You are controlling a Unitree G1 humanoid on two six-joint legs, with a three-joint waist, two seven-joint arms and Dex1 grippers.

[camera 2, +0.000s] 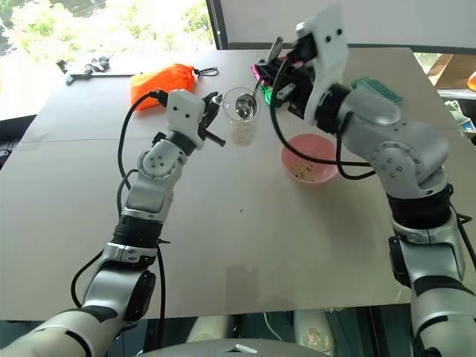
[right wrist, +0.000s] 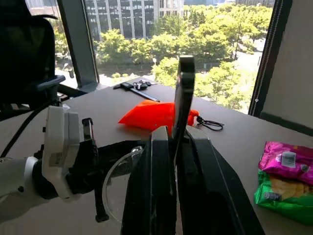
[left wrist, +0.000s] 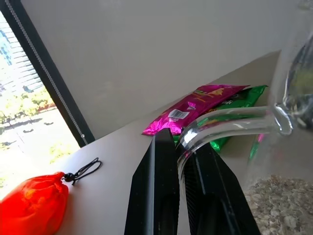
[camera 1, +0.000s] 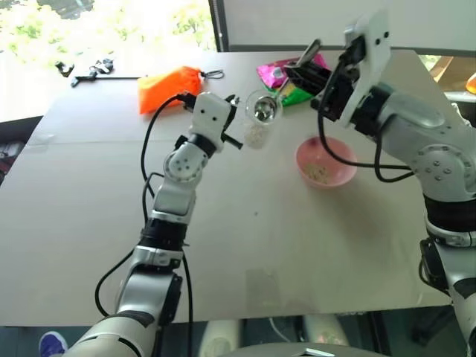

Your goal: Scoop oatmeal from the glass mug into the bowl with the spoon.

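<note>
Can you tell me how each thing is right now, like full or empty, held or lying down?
glass mug: lifted, tilted, oatmeal inside
spoon: held, bowl end at the mug's mouth
bowl: on the table, a little oatmeal in it
left hand: shut on the mug's handle
right hand: shut on the spoon's handle
orange bag: lying, drawstring closed
snack packets: lying flat

Left arm extended forward, left gripper (camera 1: 236,140) fingers closed; right arm raised, bent inward, right gripper (camera 1: 301,76) fingers clamped together.
</note>
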